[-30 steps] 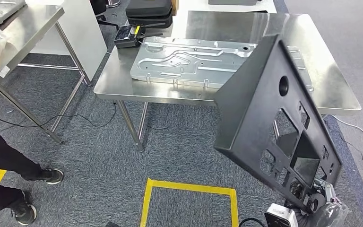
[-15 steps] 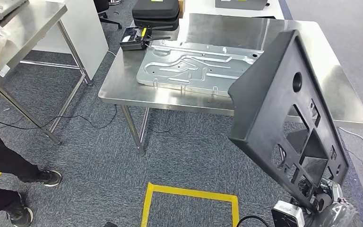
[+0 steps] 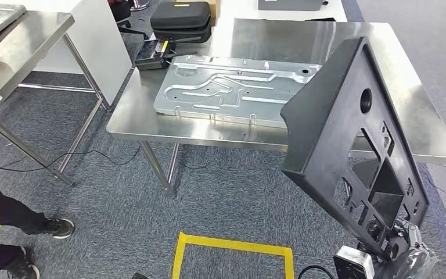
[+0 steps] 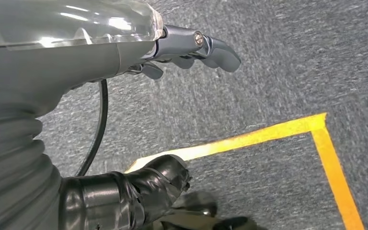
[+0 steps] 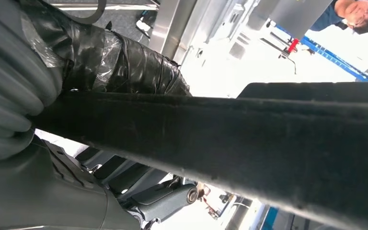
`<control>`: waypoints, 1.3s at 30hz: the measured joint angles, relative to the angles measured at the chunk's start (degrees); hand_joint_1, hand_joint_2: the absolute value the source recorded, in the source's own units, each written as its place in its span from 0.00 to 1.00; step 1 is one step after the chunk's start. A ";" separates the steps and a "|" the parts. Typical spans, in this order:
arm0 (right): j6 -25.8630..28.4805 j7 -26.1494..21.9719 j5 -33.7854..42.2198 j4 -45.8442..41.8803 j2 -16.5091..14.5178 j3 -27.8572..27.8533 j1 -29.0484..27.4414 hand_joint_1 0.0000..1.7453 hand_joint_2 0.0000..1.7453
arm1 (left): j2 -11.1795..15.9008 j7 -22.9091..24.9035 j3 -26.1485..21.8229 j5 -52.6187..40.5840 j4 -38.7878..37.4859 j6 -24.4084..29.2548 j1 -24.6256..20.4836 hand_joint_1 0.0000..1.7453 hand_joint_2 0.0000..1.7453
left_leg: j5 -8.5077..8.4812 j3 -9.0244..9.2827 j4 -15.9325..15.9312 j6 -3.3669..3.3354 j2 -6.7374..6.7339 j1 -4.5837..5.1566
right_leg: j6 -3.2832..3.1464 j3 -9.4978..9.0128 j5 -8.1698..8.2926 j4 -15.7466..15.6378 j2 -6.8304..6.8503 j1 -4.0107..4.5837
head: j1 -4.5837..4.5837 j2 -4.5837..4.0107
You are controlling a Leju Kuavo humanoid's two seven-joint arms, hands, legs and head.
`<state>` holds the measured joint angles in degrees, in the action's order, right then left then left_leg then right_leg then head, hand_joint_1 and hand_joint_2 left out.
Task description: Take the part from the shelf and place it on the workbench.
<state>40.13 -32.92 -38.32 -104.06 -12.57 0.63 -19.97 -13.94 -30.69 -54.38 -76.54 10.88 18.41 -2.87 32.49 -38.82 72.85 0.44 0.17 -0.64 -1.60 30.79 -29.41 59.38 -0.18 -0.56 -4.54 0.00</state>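
The right hand (image 3: 396, 241) grips the bottom edge of a matte black plastic panel (image 3: 348, 145) with square cutouts, tilted upright above grey carpet, before the steel workbench (image 3: 151, 125). A ribbed metal sheet (image 3: 232, 90) lies there. The left hand (image 4: 191, 50) hangs empty, fingers loosely apart.

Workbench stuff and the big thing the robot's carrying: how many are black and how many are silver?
Black: 3, the black panel held by the right hand, the black case and the small black device on the workbench.
Silver: 1, the metal plate lying flat on the workbench.
Total: 4
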 joint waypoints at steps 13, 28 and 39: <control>0.00 0.21 0.09 0.02 0.07 -0.04 0.47 1.00 1.00 | 0.11 0.01 0.02 -0.02 0.00 0.08 -0.13 0.00 1.00 | -5.21 8.23 -15.82 -3.01 0.01 0.18 | 3.02 6.48 -6.90 13.78 0.13 -0.21 | -0.07 0.00; 0.00 0.24 0.28 0.15 0.28 -0.19 0.68 1.00 1.00 | 0.02 0.00 0.04 -0.12 0.00 0.19 -0.38 0.00 1.00 | 4.42 3.20 -0.29 0.40 0.01 -0.08 | -0.19 1.06 0.77 -0.19 0.17 -0.29 | 0.16 0.00; 0.00 -0.11 0.63 -0.32 0.44 -0.32 1.45 1.00 1.00 | 0.17 -0.14 0.09 -0.24 0.00 0.20 -0.26 0.00 1.00 | -6.00 5.52 -14.42 -2.20 0.10 0.46 | 1.91 -2.40 -3.20 -0.03 -0.08 -0.03 | 0.26 0.00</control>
<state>40.13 -33.03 -37.68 -104.38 -12.13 0.31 -18.53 -13.78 -30.82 -54.29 -76.78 10.88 18.61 -3.12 26.49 -33.30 58.43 -1.76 0.27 -0.18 0.31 28.39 -32.61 59.35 -0.26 -0.58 -4.28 -0.01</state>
